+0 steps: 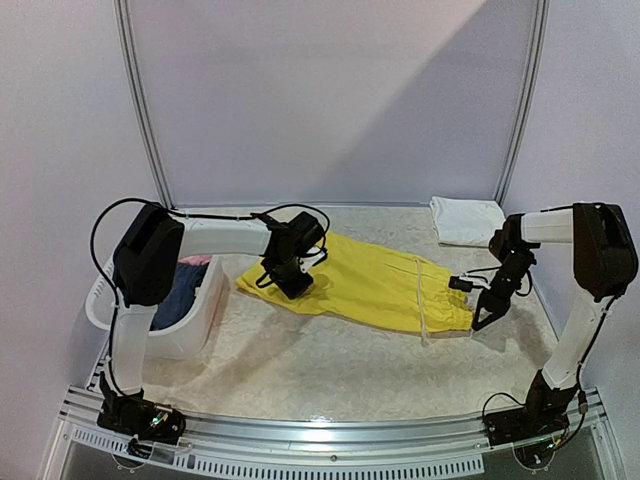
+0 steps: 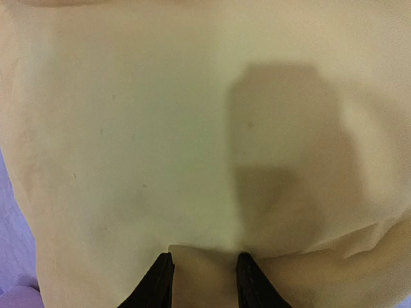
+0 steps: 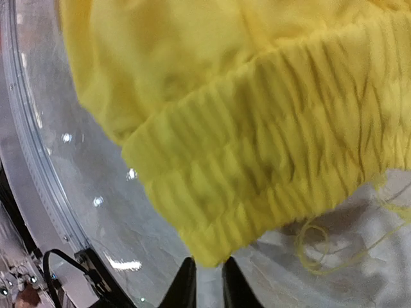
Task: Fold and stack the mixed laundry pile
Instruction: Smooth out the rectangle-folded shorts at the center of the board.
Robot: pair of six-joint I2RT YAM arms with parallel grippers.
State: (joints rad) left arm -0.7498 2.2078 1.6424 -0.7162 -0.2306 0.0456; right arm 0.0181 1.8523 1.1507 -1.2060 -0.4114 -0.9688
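**Yellow shorts spread flat, a hand at each end**

Yellow shorts [image 1: 370,285], smooth soft cloth with a ribbed, gathered waistband [image 3: 289,154], are lying stretched across mid-frame on the pale mottled counter [image 1: 320,370]. Left hand [image 1: 290,288] is sitting on their left end, fingers [image 2: 159,282] partly spread with cloth between them; cannot tell if it is pinching. Right hand [image 1: 484,318] is hovering at the waistband corner, fingers nearly pressed together. Folded white T-shirt [image 1: 467,220] is lying upper right. White plastic basket [image 1: 205,325], at left, is holding a navy piece [image 1: 178,303] and a pink piece [image 1: 196,260].
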